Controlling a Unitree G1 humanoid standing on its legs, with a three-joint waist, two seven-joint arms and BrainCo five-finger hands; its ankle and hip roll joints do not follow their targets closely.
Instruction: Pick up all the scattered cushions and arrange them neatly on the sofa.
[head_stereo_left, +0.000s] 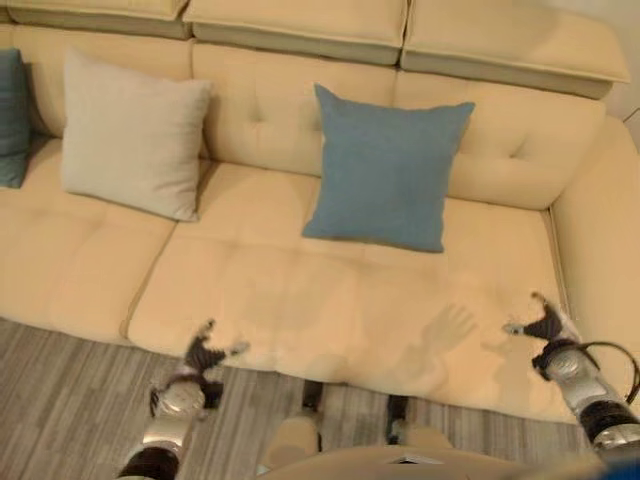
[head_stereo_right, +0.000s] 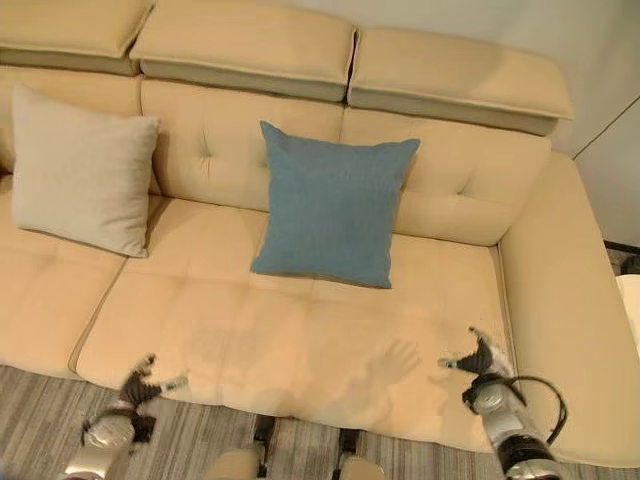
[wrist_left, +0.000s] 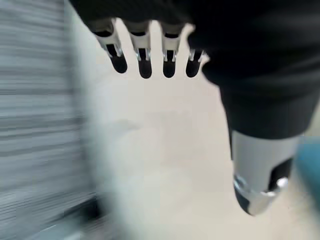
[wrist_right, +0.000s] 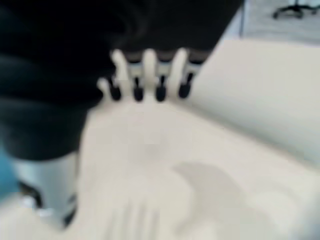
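Beige sofa (head_stereo_left: 330, 310) spans frame. Blue cushion (head_stereo_left: 385, 170) upright against backrest, centre. Cream cushion (head_stereo_left: 130, 135) upright, upper left. Teal cushion (head_stereo_left: 12, 115) at left edge. Left hand (head_stereo_left: 205, 352) lower left, fingers released, empty. Right hand (head_stereo_left: 545, 325) lower right over seat, fingers released, empty.

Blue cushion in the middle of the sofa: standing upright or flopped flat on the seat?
Upright. The blue cushion stands on its lower edge on the seat, leaning against the sofa backrest, corners up.
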